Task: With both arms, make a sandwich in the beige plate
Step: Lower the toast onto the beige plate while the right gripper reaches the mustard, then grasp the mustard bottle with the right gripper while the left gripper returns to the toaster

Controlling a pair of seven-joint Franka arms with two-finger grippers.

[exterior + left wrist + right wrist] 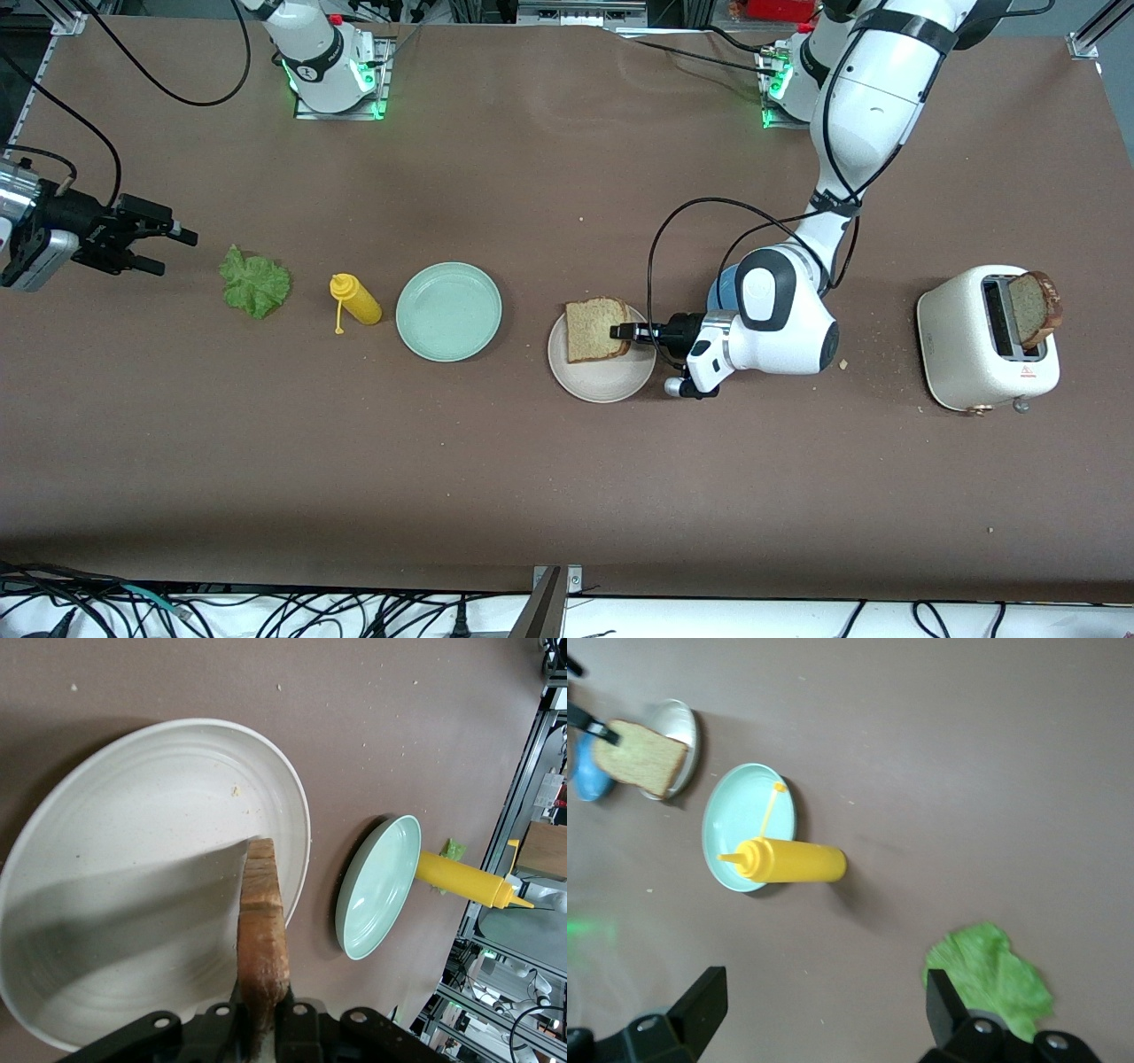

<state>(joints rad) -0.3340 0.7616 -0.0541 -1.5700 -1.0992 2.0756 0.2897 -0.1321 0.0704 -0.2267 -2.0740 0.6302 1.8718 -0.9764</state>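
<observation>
1. Over the beige plate [602, 377], a bread slice [595, 329] hangs tilted, one edge pinched between the closed fingers of the left gripper [623, 332]; it overhangs the plate's rim on the side away from the front camera.
2. Beside it, toward the right arm's end, lie a mint-green plate [448, 311], a yellow mustard bottle [356, 299] and a lettuce leaf [255, 282].
3. Right gripper [170, 250], fingers spread and empty, waits near the lettuce.
4. Toward the left arm's end, a toaster [985, 338] holds another slice [1035, 307].

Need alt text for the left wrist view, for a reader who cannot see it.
The left hand holds a bread slice edge-on over the beige plate. Beside that plate sit a mint-green plate and a yellow squeeze bottle.
</observation>
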